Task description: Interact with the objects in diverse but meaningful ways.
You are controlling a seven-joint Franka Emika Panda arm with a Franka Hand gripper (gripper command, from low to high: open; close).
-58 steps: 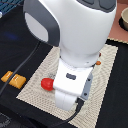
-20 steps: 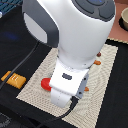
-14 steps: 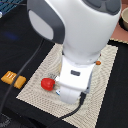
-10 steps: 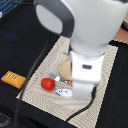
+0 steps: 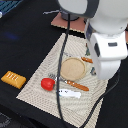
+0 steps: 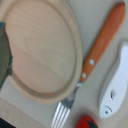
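Big white robot arm filling the upper right of the exterior view, hanging over a black surface. End effector hidden behind the arm's own housing there and mostly out of the wrist view too, so cannot tell whether open or closed. Under it, a beige woven mat spread on the surface. At the mat's middle, a round wooden plate, lying flat. At 6 o'clock of the plate, just beside its rim, a fork with an orange handle; prongs and handle clear in the wrist view. Next to the fork, farther from the plate, a small white-and-blue piece. At 8 o'clock of the plate, a red tomato on the mat. Well apart at 9 o'clock, off the mat, a yellow-orange bread slab.
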